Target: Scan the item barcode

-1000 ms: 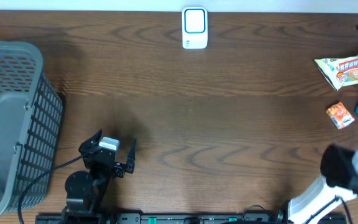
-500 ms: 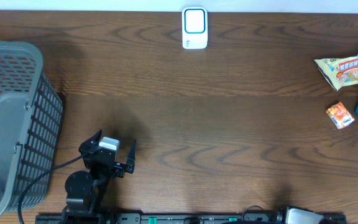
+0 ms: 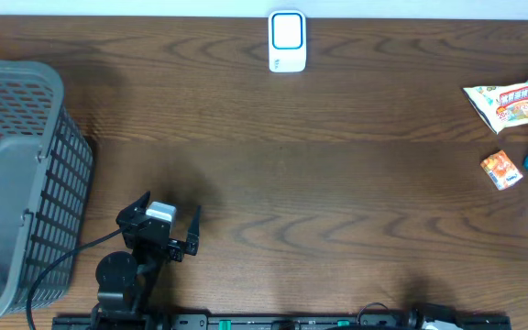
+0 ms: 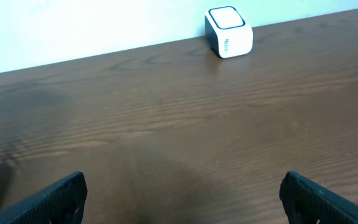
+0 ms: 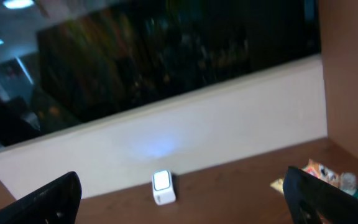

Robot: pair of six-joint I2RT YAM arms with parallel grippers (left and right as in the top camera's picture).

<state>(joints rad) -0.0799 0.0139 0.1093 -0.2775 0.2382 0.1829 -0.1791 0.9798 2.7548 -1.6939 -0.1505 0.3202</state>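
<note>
Table: basket at left edge; scanner at far edge, centre; snack packet at right edge; sachet near it, toward the near edge.

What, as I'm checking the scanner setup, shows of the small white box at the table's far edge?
The white box is a small rounded cube, plastic-looking, with a blue-outlined panel on top and a blue mark on one side. It sits flat on the brown wooden table, mid far edge, near the wall, nothing touching it.
</note>
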